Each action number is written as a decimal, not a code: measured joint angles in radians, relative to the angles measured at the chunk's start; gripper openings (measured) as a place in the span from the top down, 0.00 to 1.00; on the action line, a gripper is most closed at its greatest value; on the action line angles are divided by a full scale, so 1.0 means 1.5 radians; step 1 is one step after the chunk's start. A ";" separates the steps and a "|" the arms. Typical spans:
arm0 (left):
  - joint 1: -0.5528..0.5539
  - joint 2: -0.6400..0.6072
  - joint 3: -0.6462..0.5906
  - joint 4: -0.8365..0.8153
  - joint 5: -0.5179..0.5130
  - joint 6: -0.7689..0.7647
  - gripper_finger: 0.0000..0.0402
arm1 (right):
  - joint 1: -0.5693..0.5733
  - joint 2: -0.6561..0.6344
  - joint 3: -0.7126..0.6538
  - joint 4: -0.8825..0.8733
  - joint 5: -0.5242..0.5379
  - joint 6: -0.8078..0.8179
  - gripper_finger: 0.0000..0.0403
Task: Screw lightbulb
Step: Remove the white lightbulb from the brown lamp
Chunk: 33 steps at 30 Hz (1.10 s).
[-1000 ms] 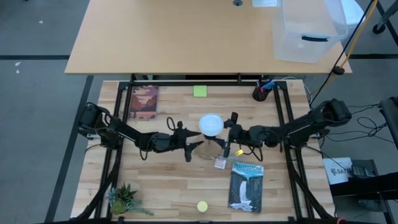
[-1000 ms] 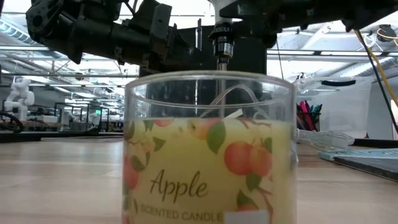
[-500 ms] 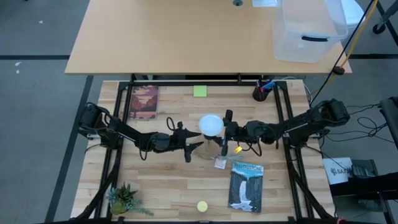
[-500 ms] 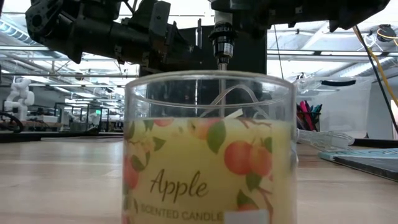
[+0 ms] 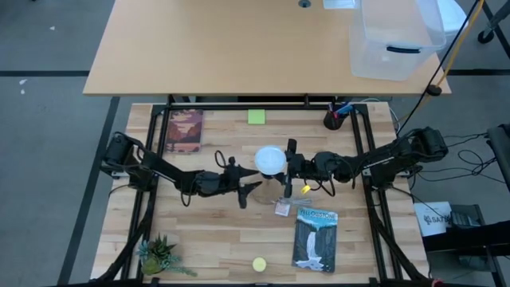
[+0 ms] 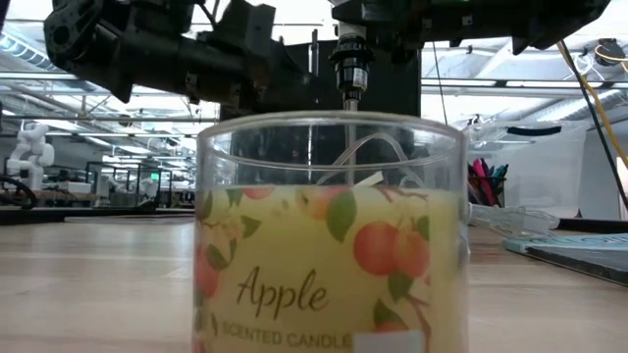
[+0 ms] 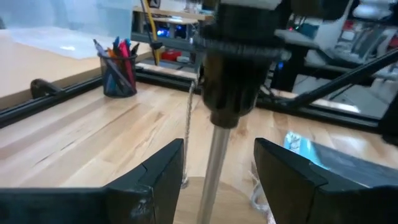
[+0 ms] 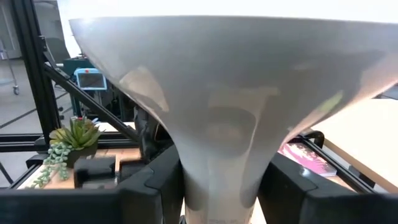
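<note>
Nearest the low camera, a glass jar candle point(image 6: 329, 235) with apple artwork blocks the tabletop, a view only it gives. Behind it the lightbulb point(image 6: 350, 61) shows its ribbed grey neck over the black socket point(image 7: 237, 74) on a thin metal stem. From above, the smooth white globe point(image 5: 270, 159) sits mid-table; the right gripper point(image 8: 221, 180) pinches its tapered neck, while the left gripper point(image 7: 219, 163) sits spread around the stem.

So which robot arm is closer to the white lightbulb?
The right. Its gripper is shut on the lightbulb, fingers around the neck. The left gripper sits lower, at the lamp's metal stem.
</note>
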 joint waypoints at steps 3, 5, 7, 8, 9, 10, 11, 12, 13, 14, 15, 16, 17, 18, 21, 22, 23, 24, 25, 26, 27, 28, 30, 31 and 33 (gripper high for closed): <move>-0.006 0.047 0.034 -0.001 -0.012 0.016 0.47 | 0.000 0.000 0.000 0.000 0.001 -0.007 0.59; -0.010 0.082 0.060 -0.002 -0.021 0.024 0.45 | 0.000 0.000 0.000 0.000 0.001 -0.007 0.59; -0.009 0.111 0.085 0.003 -0.024 0.034 0.44 | 0.000 0.000 0.000 0.000 0.001 -0.007 0.59; -0.007 0.122 0.095 0.007 -0.026 0.035 0.44 | 0.000 0.000 0.000 0.000 0.001 -0.006 0.60; -0.006 0.131 0.105 0.012 -0.027 0.035 0.44 | 0.000 0.000 0.000 0.000 0.001 -0.005 0.61; -0.005 0.141 0.114 0.017 -0.027 0.035 0.44 | 0.000 0.000 0.000 0.000 0.001 -0.005 0.61; -0.002 0.148 0.124 0.017 -0.030 0.035 0.44 | 0.000 0.000 0.000 0.000 0.001 -0.005 0.61; 0.000 0.156 0.133 0.017 -0.036 0.034 0.45 | 0.000 0.000 0.000 0.000 0.001 -0.005 0.62; 0.002 0.164 0.142 0.017 -0.041 0.034 0.46 | 0.000 0.000 0.000 0.000 0.001 -0.005 0.61; 0.004 0.172 0.149 0.017 -0.048 0.034 0.47 | 0.000 0.000 0.000 0.000 0.000 -0.006 0.61; 0.007 0.181 0.153 0.015 -0.056 0.033 0.49 | 0.000 0.000 0.000 0.000 0.001 -0.007 0.60; 0.008 0.189 0.158 0.015 -0.061 0.032 0.51 | 0.000 0.000 0.000 0.000 0.001 -0.008 0.60; 0.010 0.195 0.160 0.015 -0.062 0.031 0.53 | 0.000 0.000 0.000 0.000 0.001 -0.009 0.60; 0.011 0.200 0.161 0.015 -0.065 0.029 0.56 | 0.000 -0.001 0.000 0.000 0.001 -0.011 0.59; 0.011 0.206 0.162 0.013 -0.066 0.018 0.67 | 0.001 -0.001 0.000 0.000 0.001 -0.012 0.60; 0.011 0.206 0.162 0.010 -0.066 0.017 0.72 | 0.001 -0.001 0.000 0.000 0.001 -0.013 0.60; 0.010 0.206 0.162 0.010 -0.066 0.017 0.77 | 0.001 -0.001 0.000 0.000 0.001 -0.013 0.60; 0.010 0.206 0.162 0.009 -0.068 0.017 0.81 | 0.001 -0.001 0.000 0.000 0.000 -0.014 0.61; 0.011 0.206 0.162 0.010 -0.068 0.017 0.86 | 0.001 -0.001 0.000 0.000 0.000 -0.014 0.61; 0.011 0.206 0.162 0.010 -0.067 0.023 0.90 | 0.001 -0.001 0.000 0.001 0.003 -0.015 0.61; 0.011 0.206 0.162 0.010 -0.067 0.027 0.92 | 0.001 -0.001 0.000 0.001 0.003 -0.015 0.61; 0.012 0.206 0.162 0.009 -0.067 0.026 0.92 | 0.000 -0.001 0.000 0.001 0.003 -0.015 0.60; 0.014 0.206 0.162 0.004 -0.067 0.025 0.92 | 0.001 -0.001 0.000 0.001 0.003 -0.016 0.60; 0.014 0.206 0.162 0.002 -0.067 0.026 0.92 | 0.001 -0.001 0.000 0.001 0.003 -0.017 0.60; 0.014 0.206 0.162 0.001 -0.067 0.025 0.92 | 0.001 -0.001 0.000 0.001 0.003 -0.018 0.60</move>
